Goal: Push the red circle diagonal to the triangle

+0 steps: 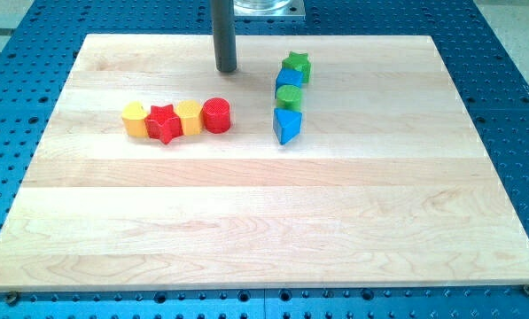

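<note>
- Landmark: the red circle, standing on the wooden board in the board's upper half, toward the view's left of centre.
- Furthest to the view's left of the red circle is a yellow block with a rounded top, the start of a row of four.
- Next comes a red star, touching that yellow block and lying slightly lower than the red circle.
- A second yellow block sits between the star and the red circle, touching the circle's left side.
- My tip is above the red circle and just to its right, apart from every block; there are no jaws on this rod.
- To the right of the red circle, well apart, is the blue triangle, at about the same height.
- In a line up the view from the triangle run a green round block, a blue block and a green star.
</note>
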Tool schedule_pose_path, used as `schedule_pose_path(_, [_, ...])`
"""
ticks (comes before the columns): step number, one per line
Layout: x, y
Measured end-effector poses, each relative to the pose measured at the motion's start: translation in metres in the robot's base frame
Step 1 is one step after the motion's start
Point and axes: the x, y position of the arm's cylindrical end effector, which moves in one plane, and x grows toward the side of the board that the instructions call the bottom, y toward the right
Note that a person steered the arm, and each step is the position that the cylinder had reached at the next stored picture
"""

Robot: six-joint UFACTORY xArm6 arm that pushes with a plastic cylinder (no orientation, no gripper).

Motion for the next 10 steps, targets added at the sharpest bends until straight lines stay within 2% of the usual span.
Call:
schedule_pose_path(1, [0.016,0.000])
schedule_pose_path(3, [0.132,0.000])
schedule_pose_path(4, [0.165,0.000])
schedule_pose_path(5, [0.170,0.000])
schedule_pose_path(6, [0.120,0.011])
schedule_pose_path(7, [0.043,0.011])
schedule_pose_path(8, [0.025,-0.031])
schedule_pose_path(9, [0.035,-0.078])
schedule_pose_path(10, [0.037,-0.089])
